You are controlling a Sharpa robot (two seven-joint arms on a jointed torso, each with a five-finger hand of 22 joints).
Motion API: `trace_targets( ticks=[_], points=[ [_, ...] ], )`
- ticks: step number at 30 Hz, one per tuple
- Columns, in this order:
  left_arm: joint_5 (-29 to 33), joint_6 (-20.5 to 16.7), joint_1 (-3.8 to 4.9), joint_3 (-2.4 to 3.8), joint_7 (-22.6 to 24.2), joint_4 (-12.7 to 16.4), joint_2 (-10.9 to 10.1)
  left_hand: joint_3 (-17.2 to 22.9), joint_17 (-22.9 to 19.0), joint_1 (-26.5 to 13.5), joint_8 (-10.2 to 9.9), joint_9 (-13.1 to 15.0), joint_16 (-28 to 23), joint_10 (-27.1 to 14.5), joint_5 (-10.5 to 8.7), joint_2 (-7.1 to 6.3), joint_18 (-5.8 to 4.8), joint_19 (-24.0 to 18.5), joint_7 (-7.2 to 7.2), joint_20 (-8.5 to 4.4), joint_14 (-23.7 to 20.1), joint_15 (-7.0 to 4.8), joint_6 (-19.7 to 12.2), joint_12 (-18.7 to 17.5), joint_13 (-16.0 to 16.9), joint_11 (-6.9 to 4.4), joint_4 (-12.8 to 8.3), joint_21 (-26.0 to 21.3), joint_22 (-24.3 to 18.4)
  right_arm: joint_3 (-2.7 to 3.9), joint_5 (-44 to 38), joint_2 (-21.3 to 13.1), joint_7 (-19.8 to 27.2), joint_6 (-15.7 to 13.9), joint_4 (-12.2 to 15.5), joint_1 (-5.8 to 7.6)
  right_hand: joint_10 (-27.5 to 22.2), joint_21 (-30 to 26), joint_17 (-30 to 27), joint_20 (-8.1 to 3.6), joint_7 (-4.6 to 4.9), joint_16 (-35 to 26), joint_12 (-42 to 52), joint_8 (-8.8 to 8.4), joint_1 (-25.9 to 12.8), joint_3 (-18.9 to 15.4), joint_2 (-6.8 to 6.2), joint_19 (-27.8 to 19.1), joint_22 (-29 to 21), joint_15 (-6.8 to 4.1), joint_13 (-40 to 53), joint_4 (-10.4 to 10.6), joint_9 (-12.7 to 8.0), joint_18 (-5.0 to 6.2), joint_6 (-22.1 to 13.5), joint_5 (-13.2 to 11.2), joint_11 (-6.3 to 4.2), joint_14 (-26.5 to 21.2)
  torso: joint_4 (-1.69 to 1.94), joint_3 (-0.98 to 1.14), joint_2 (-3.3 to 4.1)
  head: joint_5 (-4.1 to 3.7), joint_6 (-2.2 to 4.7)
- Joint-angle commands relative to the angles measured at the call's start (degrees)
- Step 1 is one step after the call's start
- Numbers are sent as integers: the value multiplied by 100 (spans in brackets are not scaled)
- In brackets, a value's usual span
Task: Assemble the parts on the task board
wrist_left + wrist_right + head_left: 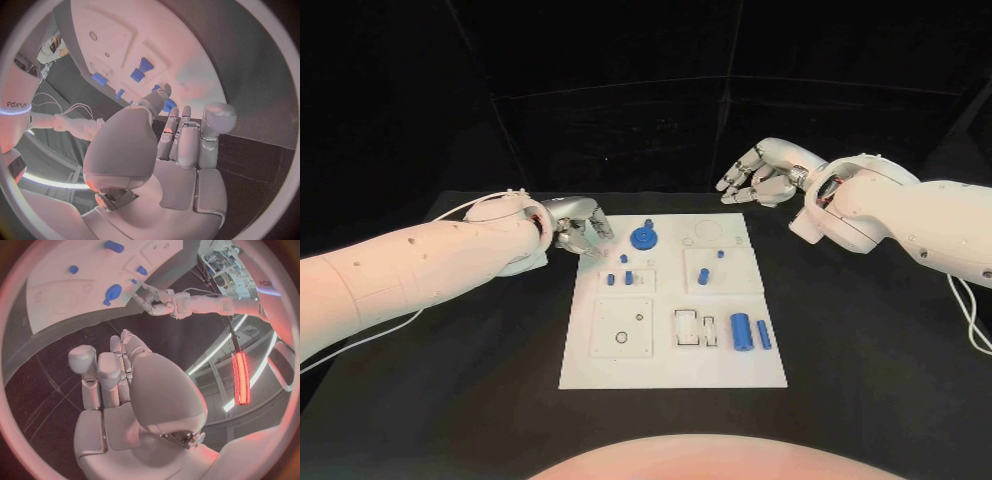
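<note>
Lying just beside the empty, loosely spread left hand, the task board.

The task board lies mid-table; left hand just beside its far-left corner, right hand beyond its far-right corner.

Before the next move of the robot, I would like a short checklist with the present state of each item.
1. Left hand holds nothing: ok, its fingers are apart at the task board's far left corner.
2. Right hand holds nothing: ok, open beyond the board's far right corner.
3. Both hands off the parts: ok.
4. Blue gear-like part free to reach: ok, nothing covers it.
5. Two blue cylinders lying on the board: ok.
6. Small blue pieces seated in their holes: cannot tell.
</note>
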Motion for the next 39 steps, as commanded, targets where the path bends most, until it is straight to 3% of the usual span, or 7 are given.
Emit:
trace_targets(
  ticks=[1, 8, 10, 16, 18, 25, 39],
  points=[
    [1702, -498, 42, 9, 411, 85, -152, -63, -3, -6, 93, 37, 5, 295, 15, 121, 59, -58, 143, 11, 99, -8, 168, 203, 54, -64, 29, -162, -170, -2, -1722, -30, -536, 246, 60, -38, 98, 158, 125, 0, -9, 137, -185, -48, -40, 116, -65, 84, 185, -5, -130, -21, -4, -68, 54, -35, 2, 179, -9, 7, 5, -56, 23],
    [4345, -574, 69, 2, 1439, 519, -560, -30, -46, -102, 279, 69, -10, 906, 25, 265, 109, -179, 201, -41, 70, -62, 615, 501, 94, -128, 122, -458, -459, -5, -2910, -81, -846, 215, 223, -272, 83, 301, 223, 29, 13, 269, -561, -130, -183, 299, -180, 129, 354, 33, -353, -15, -9, -96, 69, -71, 56, 176, -2, 2, -10, -95, 49],
    [5036, -560, 70, -2, 1692, 660, -640, 8, -515, -99, 286, 52, -203, 934, 25, 284, 190, -393, 205, -42, -91, -62, 665, 498, 62, -128, 128, -897, -904, -5, -3082, -79, -893, 229, 257, -344, 41, 311, 221, 44, 29, 278, -666, -154, -221, 336, -217, 122, 365, 52, -410, -8, -10, -97, 57, -79, 81, 168, 7, -2, -10, -112, 49],
    [6775, -451, 68, -12, 2249, 1038, -828, 65, -1063, -105, 295, 31, -449, 1003, 27, 327, 287, -675, 198, -44, -318, -66, 728, 520, 31, -140, 148, -1441, -1428, -6, -3381, -38, -993, 340, 288, -557, -25, 326, 228, 84, 55, 308, -875, -247, -299, 439, -318, 101, 383, 92, -551, -2, -15, -95, -11, -117, 132, 153, 5, -6, 7, -128, 150],
    [7080, -432, 67, -14, 2340, 1124, -872, 76, -1505, -120, 288, 20, -665, 1009, 25, 320, 340, -872, 205, -39, -516, -59, 738, 518, 18, -134, 155, -1790, -1747, -6, -3429, -16, -1004, 359, 273, -610, -43, 338, 250, 93, 62, 333, -906, -272, -314, 466, -339, 104, 399, 101, -586, -4, -14, -97, -20, -126, 142, 155, -3, -4, 6, -127, 145],
    [7570, -393, 63, -17, 2543, 1368, -990, 85, -2319, -136, 276, 14, -1099, 1019, 24, 311, 342, -1040, 211, -25, -896, -47, 760, 517, 12, -127, 160, -2018, -1877, -6, -3539, 101, -1023, 382, 153, -741, -108, 373, 300, 122, 92, 401, -1002, -358, -349, 572, -400, 110, 440, 132, -706, -20, -13, -102, -57, -136, 181, 158, -6, -1, 8, -136, 143],
    [7693, -396, 61, -19, 2613, 1551, -1052, 98, -2469, -118, 284, 17, -1196, 1056, 25, 323, 343, -1079, 208, -24, -980, -49, 788, 538, 18, -134, 149, -2093, -1924, -4, -3596, 380, -975, 315, -114, -831, -103, 477, 412, 160, 137, 555, -1078, -469, -337, 948, -393, 151, 558, 165, -898, -100, -6, -117, -65, -298, 221, 166, -12, 1, 20, -96, 89]
  ],
)
